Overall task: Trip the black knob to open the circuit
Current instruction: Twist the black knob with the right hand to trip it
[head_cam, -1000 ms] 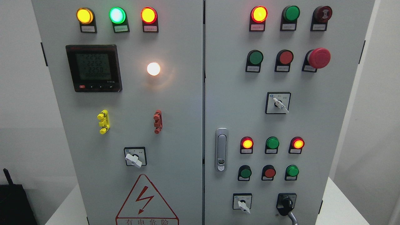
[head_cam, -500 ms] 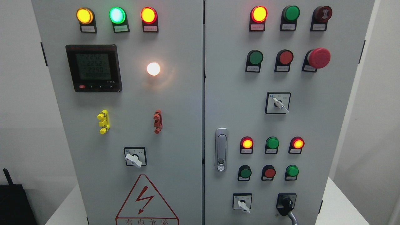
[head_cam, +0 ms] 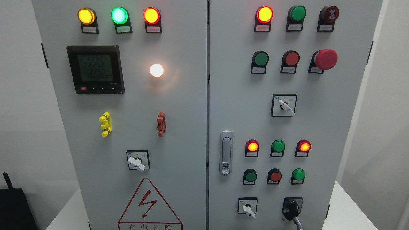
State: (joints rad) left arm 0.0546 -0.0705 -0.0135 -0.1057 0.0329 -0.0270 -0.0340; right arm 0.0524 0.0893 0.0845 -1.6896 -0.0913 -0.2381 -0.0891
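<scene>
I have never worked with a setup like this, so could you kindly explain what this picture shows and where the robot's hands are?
This single picture comes from a camera on a humanoid robot's head, facing a grey electrical cabinet with two doors. The left door carries lit indicator lamps, a digital meter, a yellow clip and a red clip, a white selector switch and a lightning warning triangle. The right door has lamps, push buttons, a red mushroom stop button, a silver door latch and more white switches. The black knob, the part to be turned, sits at the lower right, with a grey stem or cable below it. Neither robot hand is in view, so nothing is held.
</scene>
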